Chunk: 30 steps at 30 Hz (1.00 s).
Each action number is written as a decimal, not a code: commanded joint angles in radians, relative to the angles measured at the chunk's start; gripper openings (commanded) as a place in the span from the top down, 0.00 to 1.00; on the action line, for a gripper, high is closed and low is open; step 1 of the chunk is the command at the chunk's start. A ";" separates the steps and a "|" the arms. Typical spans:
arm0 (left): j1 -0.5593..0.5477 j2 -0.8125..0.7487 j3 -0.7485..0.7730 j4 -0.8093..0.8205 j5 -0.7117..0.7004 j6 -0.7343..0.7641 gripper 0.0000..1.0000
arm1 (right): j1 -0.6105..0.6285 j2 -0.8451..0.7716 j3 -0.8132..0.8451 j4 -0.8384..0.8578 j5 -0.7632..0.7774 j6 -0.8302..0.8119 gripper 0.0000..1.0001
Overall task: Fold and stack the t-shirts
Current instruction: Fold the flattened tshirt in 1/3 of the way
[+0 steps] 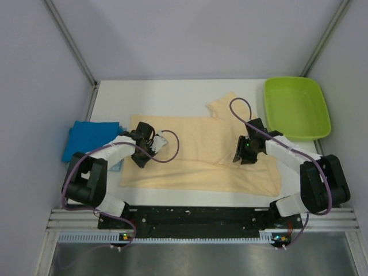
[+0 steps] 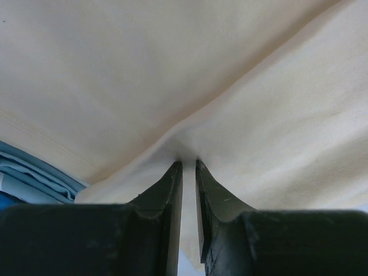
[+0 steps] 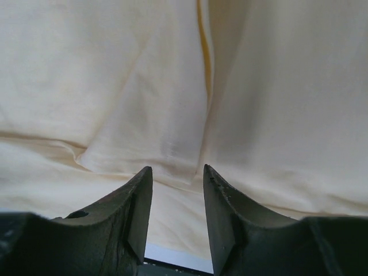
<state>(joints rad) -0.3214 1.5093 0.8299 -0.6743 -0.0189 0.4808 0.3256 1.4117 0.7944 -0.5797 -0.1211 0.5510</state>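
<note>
Risk of bunching: pale peach-cream cloth t-shirt (image 1: 201, 155) lies spread on the white table (image 1: 172, 95), left hand (image 2: 188, 164) nearly shut just over it, right hand (image 3: 177, 172) parted and gripping nothing, so a one-sided pull could drag it askew.

Lime-green rectangular plastic tray (image 1: 296, 107), set at far right corner of white worktop (image 1: 172, 95); plain grey walls (image 1: 195, 34) behind.

We see soft, even light, seemingly from above. The white table (image 1: 172, 95) is bright, and the arms (image 1: 287, 150) cast only faint shadows on it. In both wrist views the fingers (image 2: 164, 207) are near-black and soft-edged, and the peach shirt (image 3: 115, 86) looks slightly hazy, its weave unresolved.
</note>
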 commanded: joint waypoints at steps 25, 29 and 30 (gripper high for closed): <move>0.008 -0.078 -0.002 0.001 0.040 0.015 0.80 | 0.010 0.050 -0.046 0.099 -0.034 0.050 0.69; 0.008 -0.080 -0.005 -0.001 0.043 0.015 0.80 | 0.010 0.027 -0.046 0.106 -0.028 0.055 0.94; 0.008 -0.080 -0.005 -0.001 0.043 0.018 0.80 | 0.010 0.020 -0.043 0.101 -0.022 0.055 0.98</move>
<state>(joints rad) -0.3168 1.4647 0.8295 -0.6762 0.0074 0.4885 0.3256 1.4540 0.7460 -0.5091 -0.1421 0.6041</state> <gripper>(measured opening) 0.201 0.082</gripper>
